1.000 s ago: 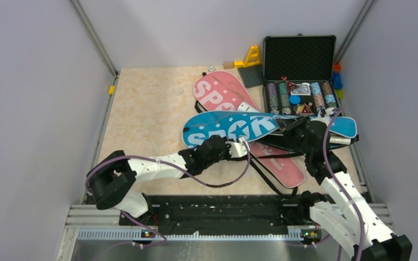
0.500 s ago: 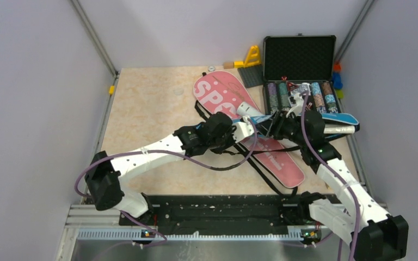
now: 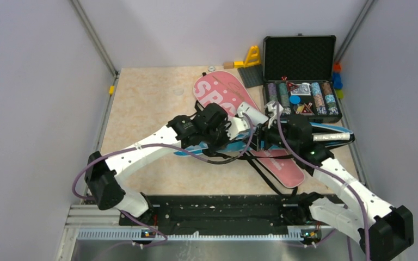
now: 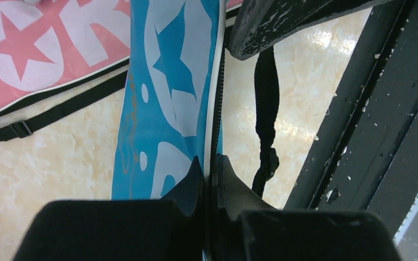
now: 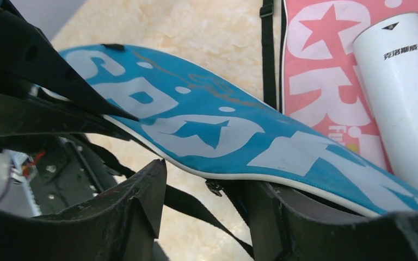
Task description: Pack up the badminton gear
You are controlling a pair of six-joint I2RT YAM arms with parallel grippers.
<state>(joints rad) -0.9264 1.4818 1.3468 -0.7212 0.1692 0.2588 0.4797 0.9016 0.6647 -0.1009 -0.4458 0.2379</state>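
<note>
Pinching the white-piped edge of the blue cover (image 5: 207,125), the left gripper (image 4: 209,163) has its two fingers pressed together with the cover's rim caught between them. We see this plainly in the left wrist view, where the cover runs away from the fingertips with its white star print facing up.

The right gripper (image 5: 207,196) stands with its jaws apart. The near edge of the blue cover and its zipper pull pass across the gap, and neither finger presses on the fabric as far as we can tell.

From above, we find both wrists meeting at the middle of the table (image 3: 141,109), the left arm coming in from the near left and the right arm from the near right. The blue cover stretches left to right between them, lifted off the table on the left gripper's side. It crosses over the pink cover (image 3: 223,89), which lies flat and runs from the far middle toward the near right.

The white tube (image 5: 403,98) rests on the pink cover, just beside the blue one. A black strap (image 4: 266,109) trails loose over the table below the blue cover.

At the far right sits the open black case (image 3: 299,57) with its chips, and to its left the yellow toy (image 3: 252,56).
</note>
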